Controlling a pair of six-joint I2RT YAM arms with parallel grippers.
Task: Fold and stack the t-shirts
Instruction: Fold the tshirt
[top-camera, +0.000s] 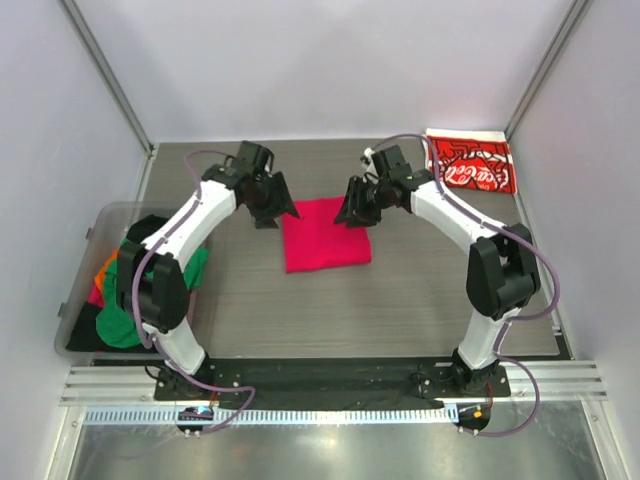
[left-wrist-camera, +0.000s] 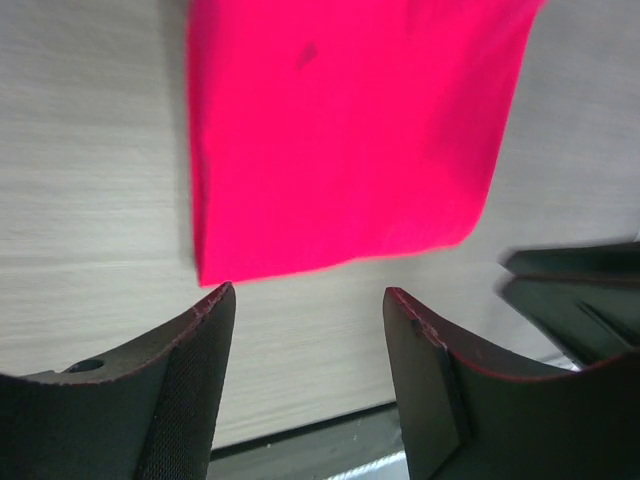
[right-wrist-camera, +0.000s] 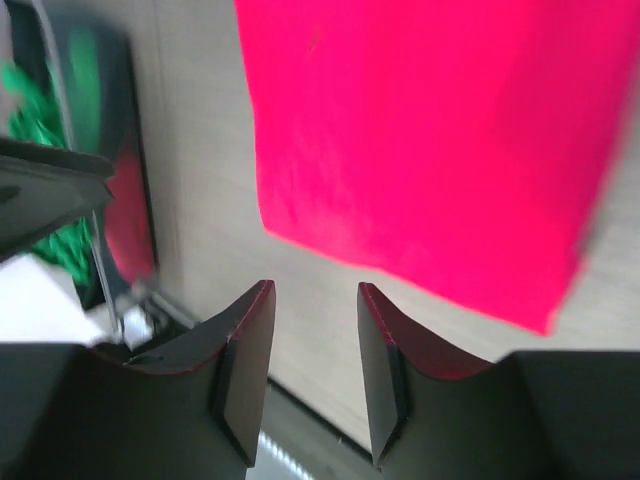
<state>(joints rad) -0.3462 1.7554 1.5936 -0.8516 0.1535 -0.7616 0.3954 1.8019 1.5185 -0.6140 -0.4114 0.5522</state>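
Now both arms reach forward over the grey wood-grain bench (top-camera: 430, 300), elbows bent and wrists turned in toward one another, so the two sets of jaws face each other across the far edge of a folded crimson-pink cloth t-shirt (top-camera: 325, 235).

The left arm (top-camera: 195, 225) holds its jaws well apart with nothing between them. In its wrist view the pink t-shirt (left-wrist-camera: 350, 130) lies flat just ahead of the tips, one corner just beyond the left-hand tip.

The right arm (top-camera: 450, 215) holds its jaws parted more narrowly, also empty. The same t-shirt (right-wrist-camera: 430, 140) lies just ahead of them and off to their right.

A folded red t-shirt with white Coca-Cola print (top-camera: 472, 165) lies flat well behind the right jaws, in the far right corner of the bench.

Well back from the left jaws, beside that arm's base, a clear plastic bin (top-camera: 85, 265) holds a heap of green (top-camera: 120, 325), black and orange t-shirts.
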